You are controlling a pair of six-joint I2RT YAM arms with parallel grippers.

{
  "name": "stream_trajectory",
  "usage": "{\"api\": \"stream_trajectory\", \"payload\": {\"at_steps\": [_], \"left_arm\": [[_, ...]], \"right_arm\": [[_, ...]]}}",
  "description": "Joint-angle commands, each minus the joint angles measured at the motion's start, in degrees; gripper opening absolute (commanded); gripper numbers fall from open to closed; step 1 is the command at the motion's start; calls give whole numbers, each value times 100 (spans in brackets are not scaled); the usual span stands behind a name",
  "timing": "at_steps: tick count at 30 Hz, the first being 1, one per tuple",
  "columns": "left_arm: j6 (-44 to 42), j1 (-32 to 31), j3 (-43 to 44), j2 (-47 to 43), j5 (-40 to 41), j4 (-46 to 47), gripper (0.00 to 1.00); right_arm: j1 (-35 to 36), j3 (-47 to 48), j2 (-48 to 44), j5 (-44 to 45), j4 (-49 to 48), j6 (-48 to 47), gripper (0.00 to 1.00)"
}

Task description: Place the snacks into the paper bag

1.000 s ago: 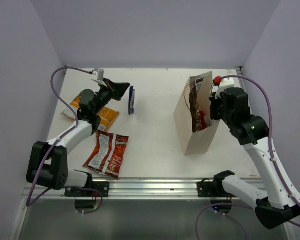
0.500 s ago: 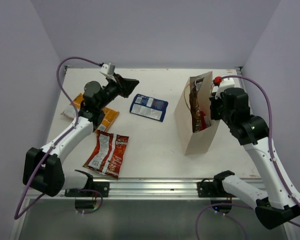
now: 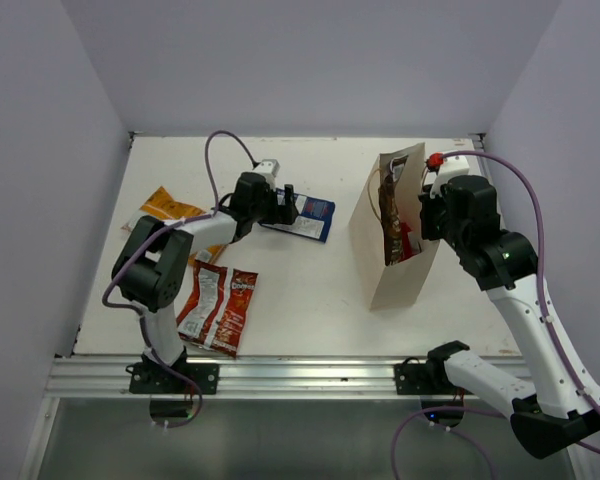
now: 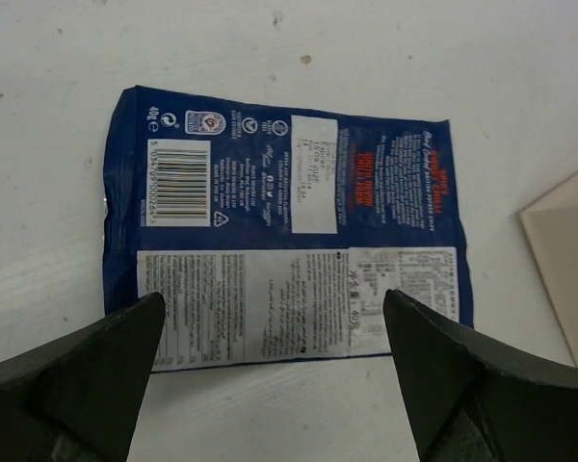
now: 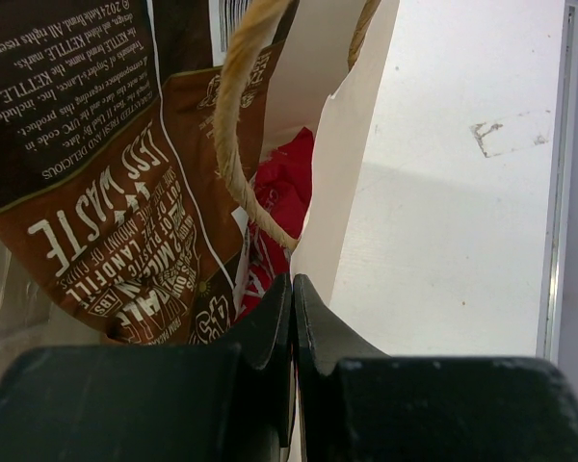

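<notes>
Going for the blue packet (image 4: pixel 279 221), flat on the white desk (image 3: pixel 310 290) near the middle of the far edge — hovering over it with the left tool (image 4: pixel 270 308) wide open. Holding the paper bag (image 3: pixel 400 270) by the middle of the right side with the right tool (image 5: pixel 292 289) pinched on its edge, brown packet (image 5: pixel 87 144) inside. Next: go down, squeeze thin foil, lift. Pale walls (image 3: pixel 310 70) all round

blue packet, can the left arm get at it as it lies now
Probably yes. The blue packet lies flat on the table with nothing on top of it, and the left arm's fingers hang open just above it, one to each side.
</notes>
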State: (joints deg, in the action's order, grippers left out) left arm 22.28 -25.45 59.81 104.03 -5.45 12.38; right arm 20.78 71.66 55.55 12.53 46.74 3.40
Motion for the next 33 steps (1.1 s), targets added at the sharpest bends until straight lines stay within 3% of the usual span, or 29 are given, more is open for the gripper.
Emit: {"api": "stream_trajectory", "payload": {"at_steps": [1,14,25,27,28,30,31,33], "left_arm": [[-268,32,707,389,667,-412,100],[-462,40,891,978,1389,-350,100],[-444,32,1147,1471,1047,-509,97],[-444,32,1156,1533,985,-509,69],[-435,32,1156,1550,967,-509,47],[-435,32,1156,1577,889,-500,26],[-435,32,1156,1594,862,-500,5],[-427,32,1147,1568,792,-509,0]], "right_arm": [[41,-20,-9,30,-33,-59,4],[49,-64,26,38,-42,-67,4],[49,-47,26,47,-25,-67,4],[49,-47,26,47,-25,-67,4],[49,-47,26,47,-25,-67,4],[49,-38,17,56,-16,-67,4],[49,-38,17,65,-25,-67,4],[49,-38,17,65,-25,-67,4]]}}
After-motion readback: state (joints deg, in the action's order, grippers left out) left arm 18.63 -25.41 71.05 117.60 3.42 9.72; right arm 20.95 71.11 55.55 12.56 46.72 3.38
